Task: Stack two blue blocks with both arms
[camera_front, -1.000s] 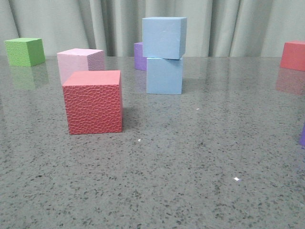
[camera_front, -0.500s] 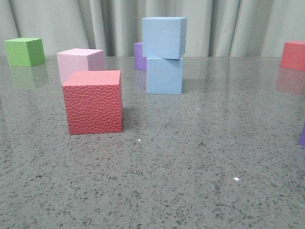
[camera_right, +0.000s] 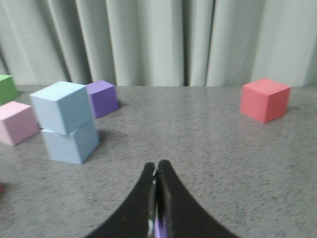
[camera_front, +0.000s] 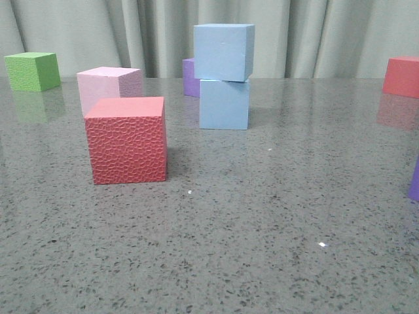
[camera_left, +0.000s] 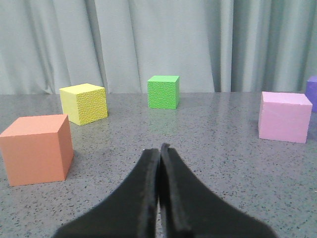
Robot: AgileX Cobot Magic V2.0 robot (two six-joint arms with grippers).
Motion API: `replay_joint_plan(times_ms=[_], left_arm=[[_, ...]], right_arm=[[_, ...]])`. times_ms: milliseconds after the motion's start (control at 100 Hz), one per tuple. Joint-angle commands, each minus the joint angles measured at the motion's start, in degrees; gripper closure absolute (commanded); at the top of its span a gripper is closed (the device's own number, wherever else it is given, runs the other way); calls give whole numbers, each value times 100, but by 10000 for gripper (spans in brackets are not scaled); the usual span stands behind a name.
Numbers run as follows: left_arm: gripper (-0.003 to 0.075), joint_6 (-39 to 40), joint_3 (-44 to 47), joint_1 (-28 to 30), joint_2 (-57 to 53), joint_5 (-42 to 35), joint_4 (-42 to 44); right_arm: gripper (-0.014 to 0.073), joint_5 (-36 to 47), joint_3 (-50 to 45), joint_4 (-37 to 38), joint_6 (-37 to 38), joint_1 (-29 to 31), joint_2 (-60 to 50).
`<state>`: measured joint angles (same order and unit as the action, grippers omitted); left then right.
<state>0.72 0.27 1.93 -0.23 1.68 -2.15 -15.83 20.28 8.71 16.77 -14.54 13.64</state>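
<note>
The two blue blocks stand stacked at the middle back of the table. The upper block (camera_front: pixel 224 52) rests on the lower block (camera_front: pixel 224 104), turned a little and overhanging slightly. The stack also shows in the right wrist view, upper block (camera_right: pixel 62 106) on lower block (camera_right: pixel 69 144). No gripper touches it. My right gripper (camera_right: pixel 156 166) is shut and empty, high over the table, well apart from the stack. My left gripper (camera_left: pixel 160 148) is shut and empty, over bare table; the blue blocks do not show in its view. Neither arm shows in the front view.
A red cube (camera_front: pixel 126 140) stands front left of the stack, with a pink cube (camera_front: pixel 108 85) behind it. A green cube (camera_front: pixel 31 70) is far left, a purple cube (camera_front: pixel 190 77) behind the stack, another red cube (camera_front: pixel 400 75) far right. An orange cube (camera_left: pixel 35 148) and a yellow cube (camera_left: pixel 84 103) lie near my left gripper.
The front view has shifted a few pixels to the left. The stacked blue blocks and the other cubes keep their places.
</note>
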Motion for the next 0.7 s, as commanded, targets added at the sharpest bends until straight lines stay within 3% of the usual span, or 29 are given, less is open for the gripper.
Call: replay_joint_plan(times_ms=[0,230,690], left_arm=[[739,1,145,6,-200,-434,-47],[739,1,145,6,-200,-434,-47],[739,1,145,6,-200,-426,-47]], right_arm=[[663,1113,-156,-395,-732,364,47],[663,1495,-880,-637,-931,953,-239],[663,1680,-2205,-643,-926,1250,-1525]])
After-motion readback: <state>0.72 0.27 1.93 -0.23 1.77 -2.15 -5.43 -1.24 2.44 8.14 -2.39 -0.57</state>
